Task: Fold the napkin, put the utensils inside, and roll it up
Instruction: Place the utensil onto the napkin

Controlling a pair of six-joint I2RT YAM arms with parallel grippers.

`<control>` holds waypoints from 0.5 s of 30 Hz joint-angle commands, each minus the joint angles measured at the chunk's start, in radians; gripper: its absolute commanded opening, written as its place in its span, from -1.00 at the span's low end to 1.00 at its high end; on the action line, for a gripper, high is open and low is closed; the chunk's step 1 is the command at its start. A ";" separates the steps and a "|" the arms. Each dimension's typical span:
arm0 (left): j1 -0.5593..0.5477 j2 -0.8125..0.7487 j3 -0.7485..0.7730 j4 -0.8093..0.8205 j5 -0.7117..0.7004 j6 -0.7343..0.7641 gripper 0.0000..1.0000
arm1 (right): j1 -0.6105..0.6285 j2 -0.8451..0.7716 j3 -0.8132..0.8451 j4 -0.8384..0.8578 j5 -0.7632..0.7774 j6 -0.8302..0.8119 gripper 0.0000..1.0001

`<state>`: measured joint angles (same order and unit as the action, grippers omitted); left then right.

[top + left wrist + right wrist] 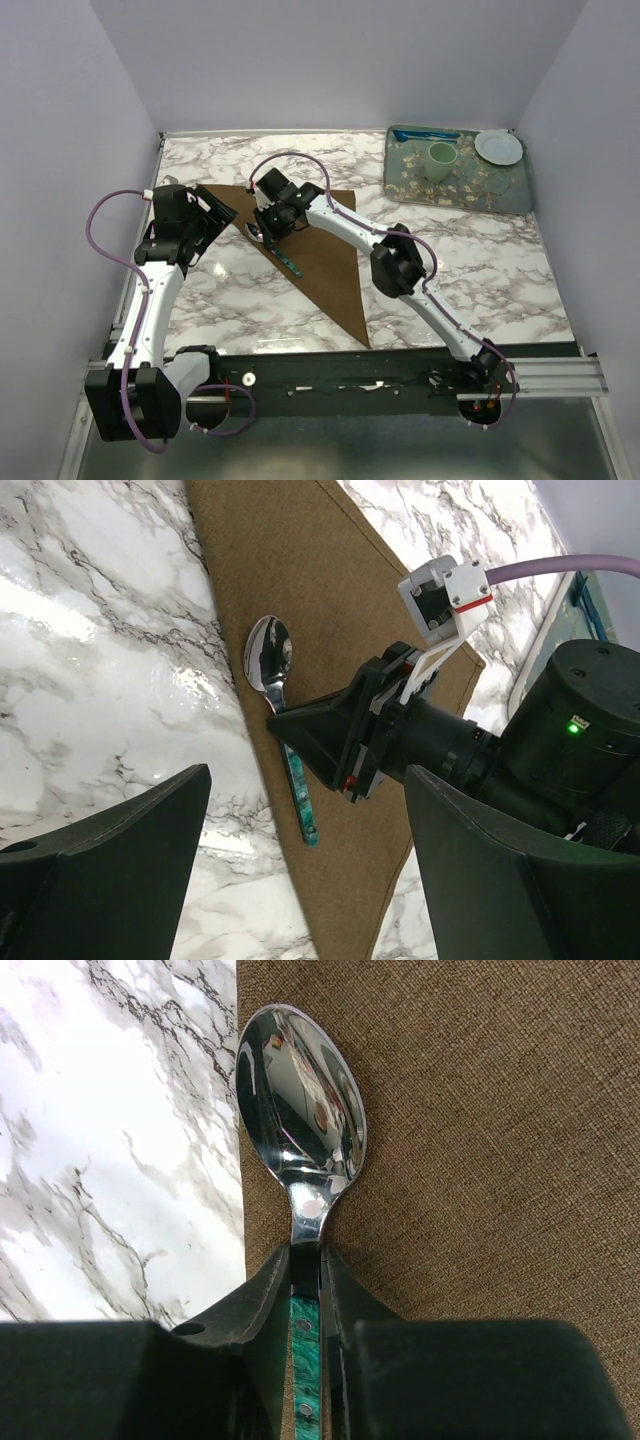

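The folded napkin (330, 270) is under the spoon (300, 1130) between your narrow right fingers (262, 1305), grip unclear; your left gripper (218, 212) is hanging wide; rolling is waiting.

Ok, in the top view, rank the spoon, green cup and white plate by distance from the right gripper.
1. spoon, at the right gripper fingertips, on the napkin.
2. green cup, mid tray, back right.
3. white plate, far-right corner of the tray.
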<state>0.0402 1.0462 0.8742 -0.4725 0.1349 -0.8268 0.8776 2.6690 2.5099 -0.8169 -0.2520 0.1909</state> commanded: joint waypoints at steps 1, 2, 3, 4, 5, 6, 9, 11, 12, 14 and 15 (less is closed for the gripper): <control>0.006 -0.005 -0.004 0.021 0.026 0.015 0.75 | 0.009 0.023 0.007 0.022 0.020 0.008 -0.50; 0.006 -0.006 -0.006 0.023 0.029 0.017 0.75 | 0.009 0.023 0.007 0.018 0.020 0.021 -0.51; 0.006 -0.005 -0.006 0.025 0.028 0.015 0.75 | 0.008 0.022 -0.002 0.019 0.019 0.028 -0.52; 0.006 -0.006 -0.006 0.023 0.031 0.014 0.75 | 0.009 0.016 -0.012 0.021 0.017 0.036 -0.55; 0.006 -0.006 -0.006 0.026 0.029 0.014 0.75 | 0.009 0.011 -0.023 0.028 0.019 0.053 -0.56; 0.006 -0.003 -0.006 0.028 0.032 0.014 0.75 | 0.009 0.008 -0.029 0.028 0.025 0.061 -0.58; 0.006 -0.002 -0.006 0.028 0.038 0.012 0.75 | 0.009 -0.001 -0.042 0.033 0.045 0.076 -0.60; 0.006 -0.003 -0.006 0.028 0.042 0.012 0.75 | 0.008 -0.014 -0.051 0.038 0.069 0.084 -0.62; 0.004 -0.006 -0.006 0.026 0.040 0.014 0.74 | 0.006 -0.021 -0.059 0.042 0.075 0.085 -0.63; 0.006 -0.008 -0.004 0.026 0.042 0.014 0.75 | 0.001 -0.029 -0.068 0.050 0.083 0.081 -0.63; 0.006 -0.006 -0.006 0.025 0.043 0.015 0.75 | 0.000 -0.031 -0.068 0.048 0.085 0.078 -0.63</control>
<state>0.0402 1.0462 0.8742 -0.4606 0.1520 -0.8268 0.8772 2.6587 2.4756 -0.7773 -0.2291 0.2615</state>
